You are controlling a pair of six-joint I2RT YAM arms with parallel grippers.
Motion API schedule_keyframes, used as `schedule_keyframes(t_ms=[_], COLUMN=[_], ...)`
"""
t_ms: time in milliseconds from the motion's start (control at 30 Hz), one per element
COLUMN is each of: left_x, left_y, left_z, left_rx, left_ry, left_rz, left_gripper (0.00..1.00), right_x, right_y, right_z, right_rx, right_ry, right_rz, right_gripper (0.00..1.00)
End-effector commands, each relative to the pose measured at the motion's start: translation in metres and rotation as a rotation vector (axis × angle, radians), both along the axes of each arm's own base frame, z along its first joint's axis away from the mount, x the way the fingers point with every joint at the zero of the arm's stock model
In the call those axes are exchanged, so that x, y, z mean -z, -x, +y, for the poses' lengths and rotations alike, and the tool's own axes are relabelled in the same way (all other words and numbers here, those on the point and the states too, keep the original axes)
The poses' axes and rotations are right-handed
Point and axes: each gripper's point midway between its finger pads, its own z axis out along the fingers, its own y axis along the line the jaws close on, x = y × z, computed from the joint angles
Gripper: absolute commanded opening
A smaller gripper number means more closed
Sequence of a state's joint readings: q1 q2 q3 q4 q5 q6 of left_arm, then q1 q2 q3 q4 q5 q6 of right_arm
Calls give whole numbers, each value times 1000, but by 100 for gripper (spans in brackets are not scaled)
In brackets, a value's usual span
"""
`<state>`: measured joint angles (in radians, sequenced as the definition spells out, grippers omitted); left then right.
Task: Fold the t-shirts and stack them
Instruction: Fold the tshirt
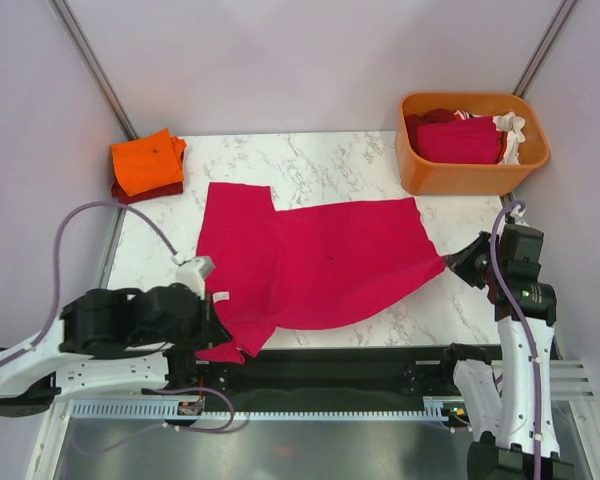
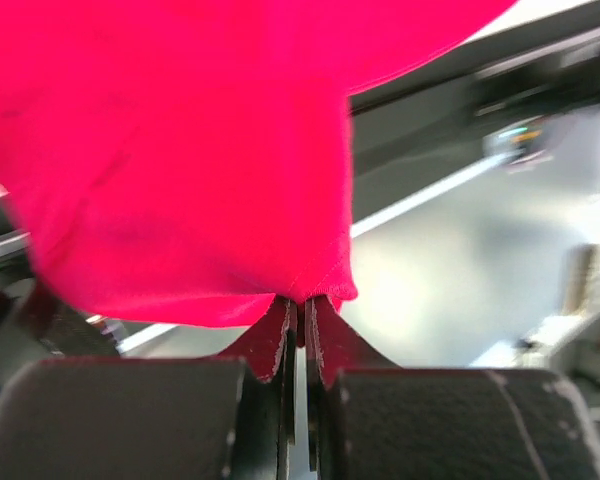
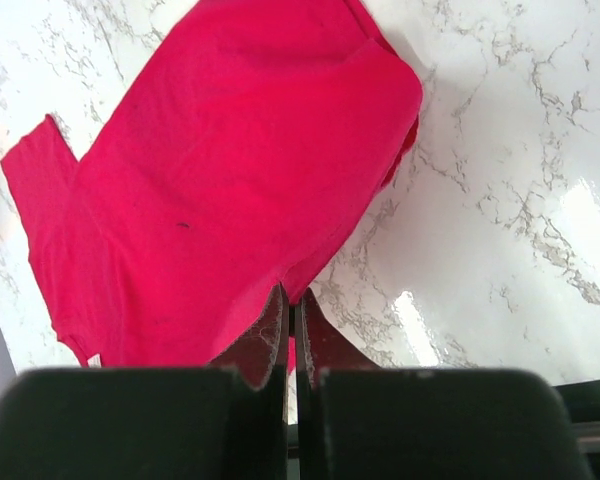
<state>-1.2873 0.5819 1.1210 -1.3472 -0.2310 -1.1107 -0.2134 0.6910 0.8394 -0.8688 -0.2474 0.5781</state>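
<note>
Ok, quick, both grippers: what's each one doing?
Left gripper: shut on the pink t-shirt, near edge.
Right gripper: shut on the same shirt's right corner.

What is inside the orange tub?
A crimson shirt on top, a dark red shirt behind, a white shirt at the right. The bottom of the tub is covered.

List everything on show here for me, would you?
table: one, white marble.
pink t-shirt: one, crimson-pink, spread across the table's middle.
folded t-shirts: two, orange on dark red, stacked at far left corner.
tub: one, orange, far right corner; holds dark red cloth and white cloth.
left arm, right arm: two, black and white, near edge.
left end effector: black, shut on the pink t-shirt's near left edge.
right end effector: black, shut on its right corner.
</note>
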Motion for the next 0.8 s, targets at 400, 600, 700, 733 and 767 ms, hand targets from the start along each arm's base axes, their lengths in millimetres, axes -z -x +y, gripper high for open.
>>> schedule_keyframes(t_ms=[400, 600, 700, 733, 767], left_x=[52, 63, 61, 59, 57], left_y=[-37, -79, -105, -117, -122], left_z=[-8, -12, -7, -4, -5], left_rx=[183, 137, 150, 121, 121], left_ry=[-508, -498, -508, -504, -506], left_rz=[-85, -67, -98, -103, -108], left_gripper=[2, 2, 2, 2, 2], right_x=[-4, 9, 22, 30, 34], right_y=[-64, -80, -86, -88, -90], right_z=[-19, -23, -25, -25, -24], right_rx=[-21, -20, -24, -29, -35], right_ry=[72, 68, 66, 63, 58], right_rz=[-46, -14, 26, 54, 65], right_gripper=[0, 0, 0, 0, 0])
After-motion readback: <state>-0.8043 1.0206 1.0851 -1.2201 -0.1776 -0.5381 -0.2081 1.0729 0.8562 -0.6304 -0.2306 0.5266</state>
